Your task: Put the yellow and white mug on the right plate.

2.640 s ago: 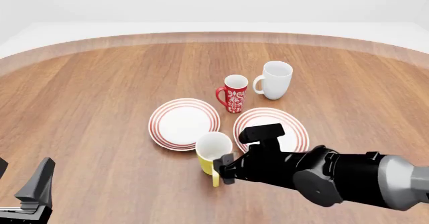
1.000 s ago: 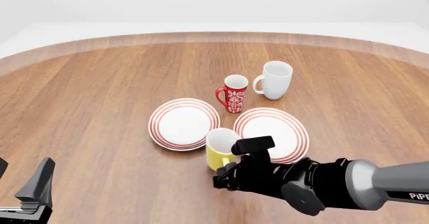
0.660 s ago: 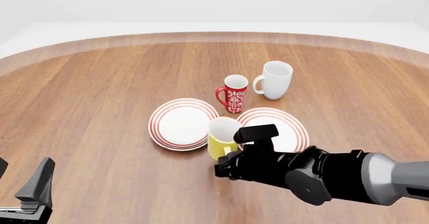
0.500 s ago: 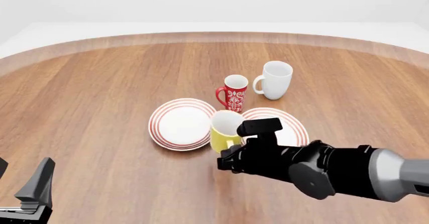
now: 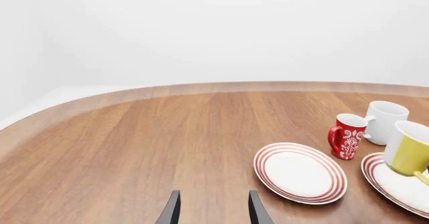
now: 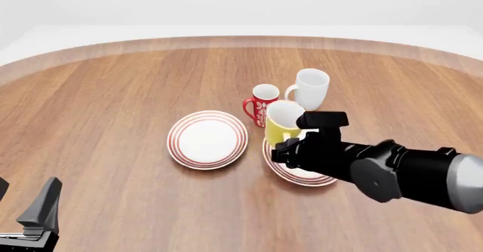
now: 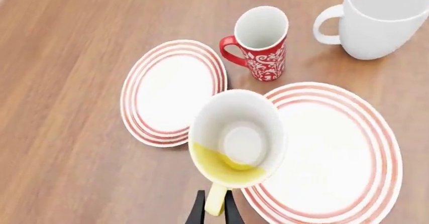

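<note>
The left gripper (image 6: 34, 218) sits low at the near left corner of the wooden surface (image 6: 113, 94), well apart from all the crockery. In the left wrist view its two dark fingers (image 5: 172, 210) stand spread with bare wood between them, holding nothing.

Ahead and to the right of those fingers lies the smaller red-ringed plate (image 6: 207, 139), flat on the surface and carrying nothing. Beyond its far right edge stands the red patterned mug (image 6: 261, 104), upright, handle turned toward the left. Just beside it, further right and a little farther back, stands the tall white mug (image 6: 310, 89), also upright, its handle pointing at the red one.

The yellow and white mug (image 6: 283, 124) hangs tilted in the air, its white inside open toward the front camera, in front of the red patterned mug and the white one. The right gripper (image 6: 293, 150) holds it from the near side: in the right wrist view the two thin black fingers (image 7: 199, 211) are pressed on either side of the yellow handle (image 7: 216, 201), pinching it, with the mug body directly ahead of the fingertips. The mug sits over the left edge of the right plate (image 6: 288, 170), partly above the gap between the two plates; from the left wrist view it is clear of that plate's face. The black right arm (image 6: 400, 170) covers much of the right plate in the front view.
</note>
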`<action>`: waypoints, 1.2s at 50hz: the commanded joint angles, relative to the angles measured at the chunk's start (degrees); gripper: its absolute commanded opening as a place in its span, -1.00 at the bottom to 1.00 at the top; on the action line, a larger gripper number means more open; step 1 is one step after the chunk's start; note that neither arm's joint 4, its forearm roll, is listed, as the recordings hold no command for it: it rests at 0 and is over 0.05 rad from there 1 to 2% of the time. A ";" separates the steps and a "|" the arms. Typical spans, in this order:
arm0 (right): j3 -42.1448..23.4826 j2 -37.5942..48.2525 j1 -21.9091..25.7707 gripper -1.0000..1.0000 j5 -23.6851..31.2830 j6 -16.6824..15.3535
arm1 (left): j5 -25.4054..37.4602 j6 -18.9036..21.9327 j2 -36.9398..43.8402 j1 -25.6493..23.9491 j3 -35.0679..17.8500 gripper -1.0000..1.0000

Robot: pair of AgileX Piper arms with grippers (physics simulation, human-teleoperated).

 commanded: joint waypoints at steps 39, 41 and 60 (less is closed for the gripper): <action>4.94 4.76 -9.15 -1.00 -9.96 -5.00 | 0.00 -0.01 -0.01 0.00 0.00 1.00; 5.14 5.28 -9.50 -1.00 -10.54 -5.09 | 0.00 -0.01 0.00 -0.01 0.00 1.00; 5.11 8.52 -10.20 -1.00 -12.65 -5.10 | 0.00 0.00 0.01 -0.01 0.00 1.00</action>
